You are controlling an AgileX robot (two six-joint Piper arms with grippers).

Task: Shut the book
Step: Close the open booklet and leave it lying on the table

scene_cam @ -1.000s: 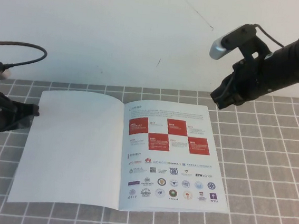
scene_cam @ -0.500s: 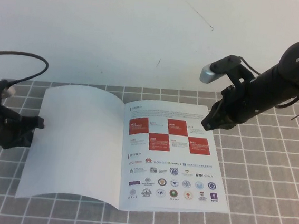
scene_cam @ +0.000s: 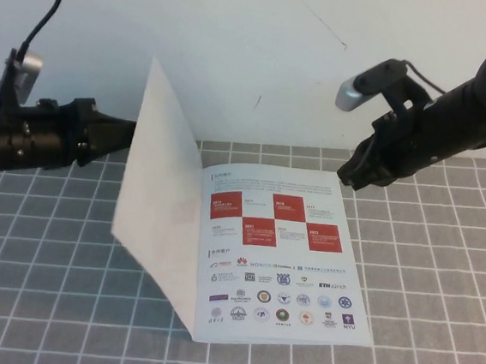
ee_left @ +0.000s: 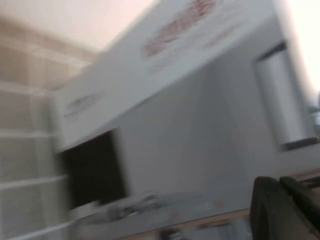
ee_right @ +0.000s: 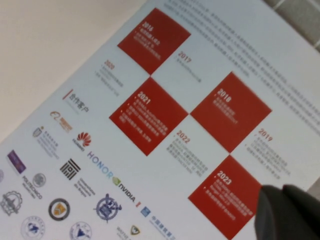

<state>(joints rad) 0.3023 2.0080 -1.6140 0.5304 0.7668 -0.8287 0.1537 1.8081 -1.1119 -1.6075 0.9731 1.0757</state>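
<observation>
Flanking book (scene_cam: 281,253): left gripper (scene_cam: 123,135), right gripper (scene_cam: 354,172)

Book (scene_cam: 275,254): smooth paper; mat (scene_cam: 440,278): matt; left tool (scene_cam: 118,134) by lifted page (scene_cam: 159,200), right tool (scene_cam: 353,174) near book: matt black.

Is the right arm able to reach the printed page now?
Probably yes: the right gripper hovers by the printed page, at its far right corner, nothing between. The left gripper is left of the lifted blank page.
</observation>
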